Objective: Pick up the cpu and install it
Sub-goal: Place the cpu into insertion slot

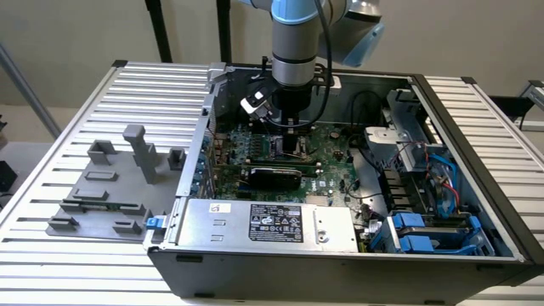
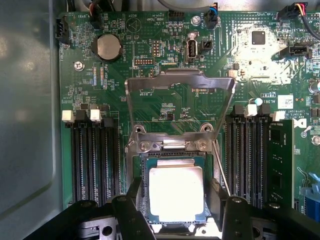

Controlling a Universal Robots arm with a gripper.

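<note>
One slatted metal desk (image 1: 76,83) carries an open computer case (image 1: 340,271), with a grey fixture plate (image 1: 93,191) at the exterior view's left. The robot arm (image 1: 295,44) reaches straight down into the case's far half, over the green motherboard (image 2: 165,107). A silver power supply (image 1: 213,223) lies along the near wall. The end effector (image 2: 176,210) hangs low above the socket (image 2: 172,159), its dark fingers (image 2: 134,200) spread, one just beside each edge of the cpu (image 2: 176,192). The cpu lies flat in the socket, with the metal load frame (image 2: 180,80) hinged open.
</note>
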